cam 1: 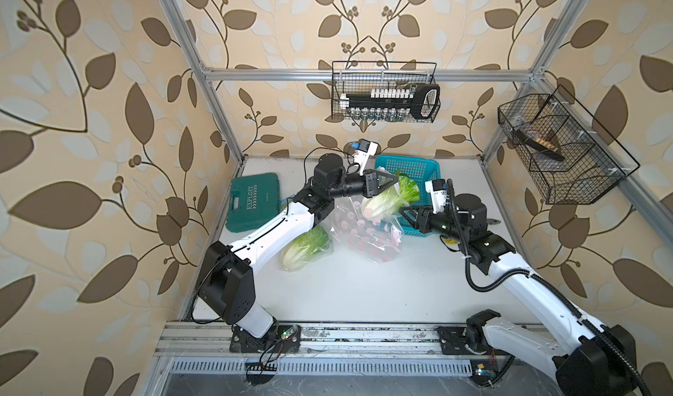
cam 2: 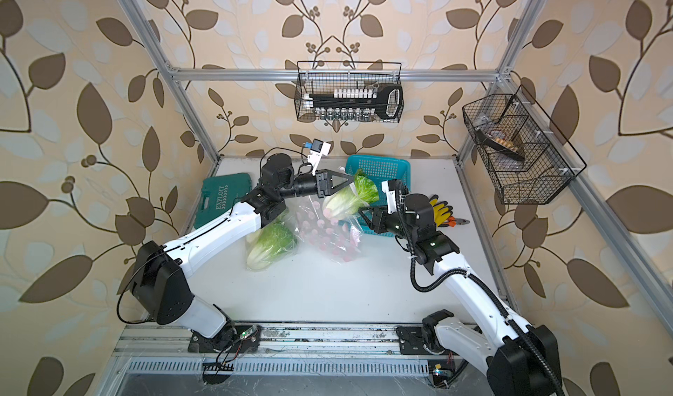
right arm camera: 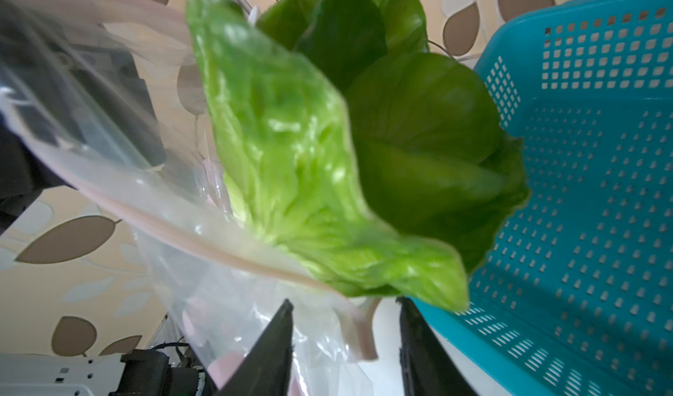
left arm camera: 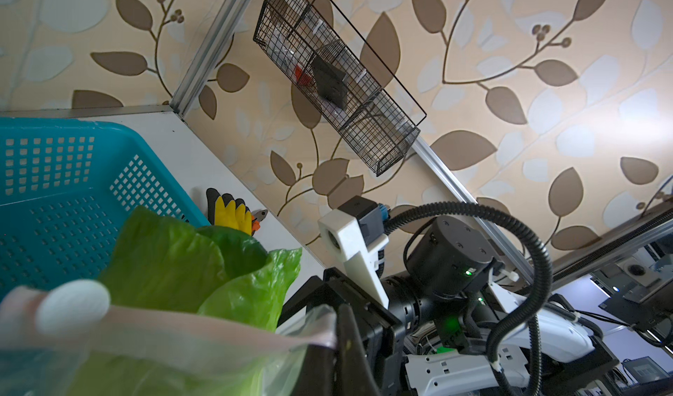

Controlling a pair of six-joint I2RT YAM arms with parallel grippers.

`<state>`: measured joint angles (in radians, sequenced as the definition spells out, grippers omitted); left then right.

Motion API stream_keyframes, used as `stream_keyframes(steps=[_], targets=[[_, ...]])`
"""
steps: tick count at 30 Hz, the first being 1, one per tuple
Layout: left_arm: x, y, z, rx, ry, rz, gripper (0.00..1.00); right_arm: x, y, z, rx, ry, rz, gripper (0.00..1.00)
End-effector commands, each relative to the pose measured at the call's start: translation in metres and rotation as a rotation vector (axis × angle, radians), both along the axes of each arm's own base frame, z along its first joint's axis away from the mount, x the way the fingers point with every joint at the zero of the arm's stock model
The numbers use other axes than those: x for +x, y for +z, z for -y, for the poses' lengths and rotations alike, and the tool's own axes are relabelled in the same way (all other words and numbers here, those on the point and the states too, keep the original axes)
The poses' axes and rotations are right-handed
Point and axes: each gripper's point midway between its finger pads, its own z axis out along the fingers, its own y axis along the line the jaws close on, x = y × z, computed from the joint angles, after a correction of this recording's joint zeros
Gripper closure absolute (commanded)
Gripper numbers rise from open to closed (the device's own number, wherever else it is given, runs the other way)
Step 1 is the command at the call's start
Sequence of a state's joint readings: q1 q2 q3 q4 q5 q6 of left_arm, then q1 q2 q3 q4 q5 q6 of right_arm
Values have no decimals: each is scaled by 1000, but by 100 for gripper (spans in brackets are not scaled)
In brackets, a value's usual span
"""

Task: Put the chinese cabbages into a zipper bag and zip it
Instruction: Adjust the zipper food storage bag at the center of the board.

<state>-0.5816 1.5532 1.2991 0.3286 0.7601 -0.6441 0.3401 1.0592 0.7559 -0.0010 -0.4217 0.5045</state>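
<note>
Here, the left gripper [cam 1: 395, 181], jaws pressed together on the rim of the zipper bag [cam 1: 358, 232], holds the bag's mouth raised above the counter [cam 1: 364, 295], beside the teal basket [cam 1: 418, 168]. One chinese cabbage [cam 1: 389, 199] sits stalk-first in the mouth (green leaves protruding). The right gripper [right arm camera: 346, 305], at the bag's right, has its jaws spread, the rim strip between them. A second cabbage [cam 1: 306, 244] lies on the counter under the left arm.
</note>
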Motion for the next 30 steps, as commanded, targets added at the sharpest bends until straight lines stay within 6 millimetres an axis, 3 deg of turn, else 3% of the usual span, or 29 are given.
stream_keyframes(steps=[1,6,12,15,18,26,30], targets=[[-8,34,0,-53,-37,79,100,6,21,-11,39,64,116,59],[-10,35,1,-51,-49,79,100,12,28,-14,91,62,142,68],[-15,35,-1,-33,-54,95,100,21,28,-13,73,42,175,89],[-15,35,-10,-4,-40,123,100,24,42,-8,33,16,242,100],[-5,36,-25,1,0,131,100,24,69,-4,-19,4,394,100],[18,28,-41,-10,74,84,100,15,105,-4,-77,24,618,100],[34,24,-58,-39,141,25,100,9,125,9,-80,-36,695,100]])
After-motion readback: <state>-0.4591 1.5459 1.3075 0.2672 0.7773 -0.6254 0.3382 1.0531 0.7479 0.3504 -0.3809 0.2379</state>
